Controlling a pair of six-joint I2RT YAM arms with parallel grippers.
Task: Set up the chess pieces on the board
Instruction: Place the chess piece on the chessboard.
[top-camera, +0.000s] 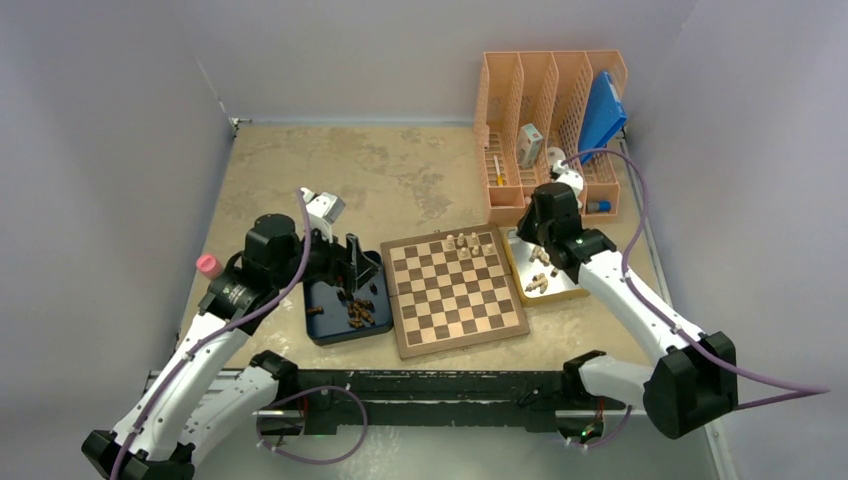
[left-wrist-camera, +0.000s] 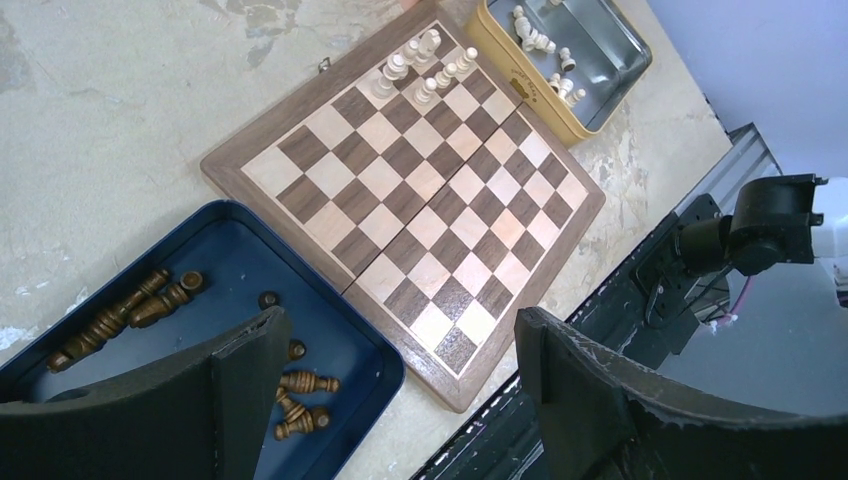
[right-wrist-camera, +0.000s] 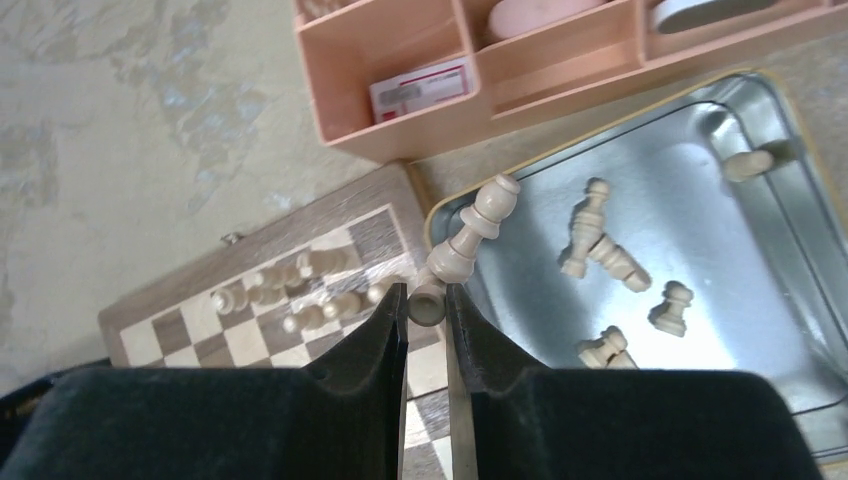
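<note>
The board (top-camera: 455, 292) lies flat on the table (top-camera: 380, 170), in the middle of the top view. The blue tray (top-camera: 325, 325) sits just beside it on the left. The yellow tray (top-camera: 560, 292) sits just beside it on the right. An orange rack (top-camera: 550, 100) stands at the upper right of that view.

A small bunch of pale pieces (top-camera: 465, 243) stands on the board, close to its upper right corner. More pale pieces lie on their sides in the yellow tray, on its shiny floor. The dark pieces (top-camera: 355, 312) lie in the blue tray, most of them on their sides.

The right gripper (right-wrist-camera: 427, 300) is at the lower middle of its own view. Its two fingers (right-wrist-camera: 370, 370) are pinched tight on the foot of one pale piece (right-wrist-camera: 470, 235). The piece is tilted, with its head pointing to the upper right of that view. It hangs over the corner of the yellow tray's rim, right next to the board.

The left gripper (left-wrist-camera: 400, 320) is over the blue tray. Its fingers (left-wrist-camera: 230, 400) are spread wide apart and there is nothing between them. In its own view, the blue tray is at the lower left and the board fills the middle.
</note>
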